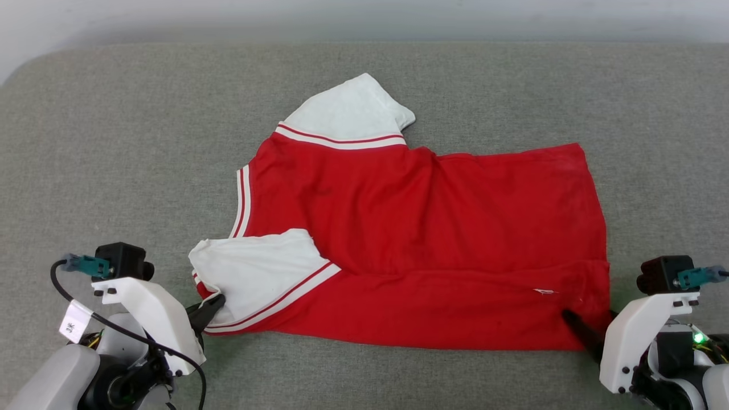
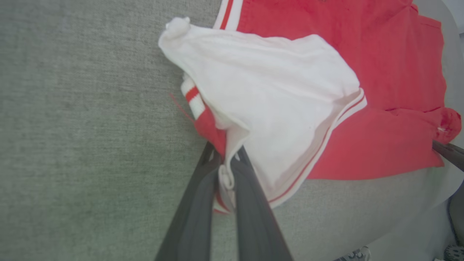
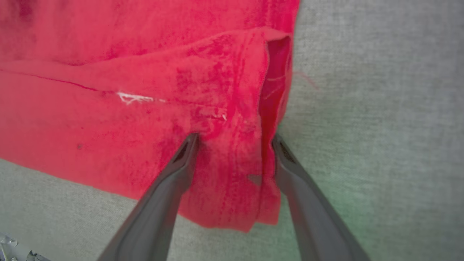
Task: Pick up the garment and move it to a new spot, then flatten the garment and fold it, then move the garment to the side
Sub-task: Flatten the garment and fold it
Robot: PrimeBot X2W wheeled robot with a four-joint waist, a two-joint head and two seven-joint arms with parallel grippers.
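Garment [image 1: 421,228] lies spread on the grey surface [image 1: 114,142], collar to the left and hem to the right, with a strip along its near edge apparently already turned over. The left gripper [image 2: 224,159] has its jaws pinched on the near-left corner by the white sleeve [image 1: 256,267]. The right gripper [image 3: 233,141] has its jaws spread, straddling the near-right hem corner without clamping it. Folding seems in hand; next, the right jaws should close on the hem so both corners can lift together toward the far edge.
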